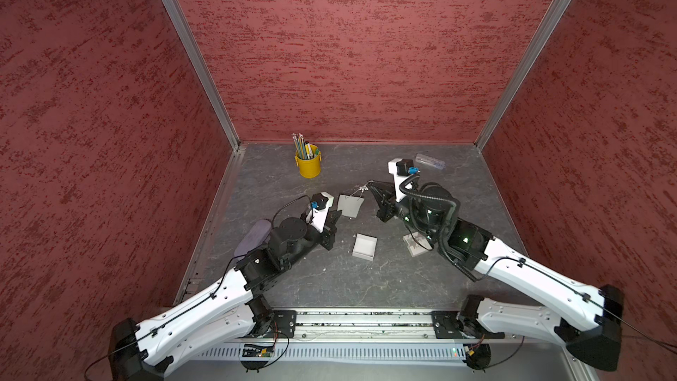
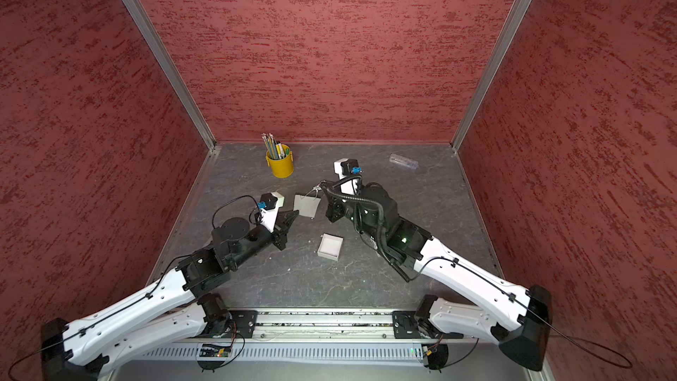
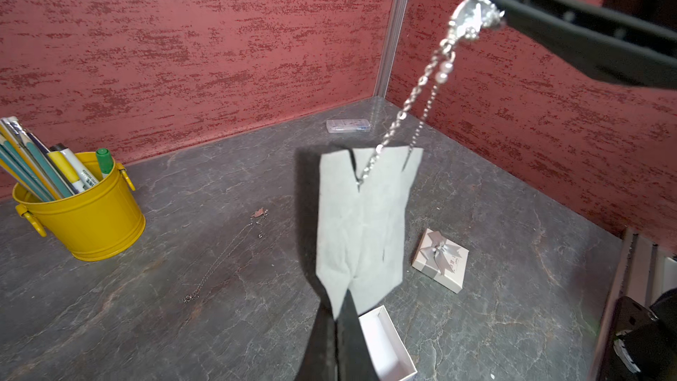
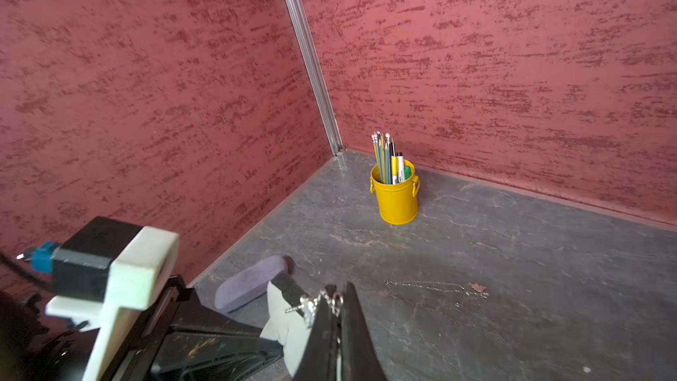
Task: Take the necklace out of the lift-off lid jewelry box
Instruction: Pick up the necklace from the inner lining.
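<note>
readable text: none | marker [image 3: 86, 177] in bucket [image 3: 95, 225] at 11 o'clock: print too blurred | lid [image 3: 454, 273] at 4 o'clock: small print too faint

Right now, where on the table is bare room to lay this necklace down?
Bare: front strip between box base and rail; back stretch between yellow bucket and clear case. Crowded: the middle, around left gripper, right gripper, card, lid and a loose chain.

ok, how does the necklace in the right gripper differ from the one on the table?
The held necklace hangs from the right gripper, threaded through the grey card; the table necklace lies flat, loose. The held necklace is chunkier, silver pendant; the table necklace finer, pinkish pendant. Both are pendant chains.
</note>
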Controlling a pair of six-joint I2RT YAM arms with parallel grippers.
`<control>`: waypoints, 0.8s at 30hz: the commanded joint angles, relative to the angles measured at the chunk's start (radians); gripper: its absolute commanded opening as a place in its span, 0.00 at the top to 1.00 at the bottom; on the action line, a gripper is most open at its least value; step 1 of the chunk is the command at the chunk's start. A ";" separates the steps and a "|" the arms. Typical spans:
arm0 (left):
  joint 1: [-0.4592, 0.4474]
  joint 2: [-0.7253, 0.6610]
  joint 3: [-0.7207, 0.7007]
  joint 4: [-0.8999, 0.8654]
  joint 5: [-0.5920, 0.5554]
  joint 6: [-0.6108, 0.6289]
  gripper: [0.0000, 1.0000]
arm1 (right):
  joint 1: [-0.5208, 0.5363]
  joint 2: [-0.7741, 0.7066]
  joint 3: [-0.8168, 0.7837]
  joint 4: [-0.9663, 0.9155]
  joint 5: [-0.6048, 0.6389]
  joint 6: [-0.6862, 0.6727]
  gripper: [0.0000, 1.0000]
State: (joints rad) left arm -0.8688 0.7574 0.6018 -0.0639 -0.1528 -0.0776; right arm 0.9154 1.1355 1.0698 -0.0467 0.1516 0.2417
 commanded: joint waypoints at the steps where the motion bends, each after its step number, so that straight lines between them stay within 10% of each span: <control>1: 0.002 -0.039 -0.021 -0.057 0.069 0.006 1.00 | -0.020 0.073 0.114 -0.114 0.059 -0.032 1.00; 24: 0.003 -0.382 -0.098 -0.259 0.104 0.023 1.00 | -0.331 0.455 0.341 -0.256 -0.143 0.111 1.00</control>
State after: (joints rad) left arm -0.8688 0.3916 0.5030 -0.2623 -0.0692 -0.0704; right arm 0.6125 1.5764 1.3548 -0.3035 0.0181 0.3447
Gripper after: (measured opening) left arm 0.046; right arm 0.056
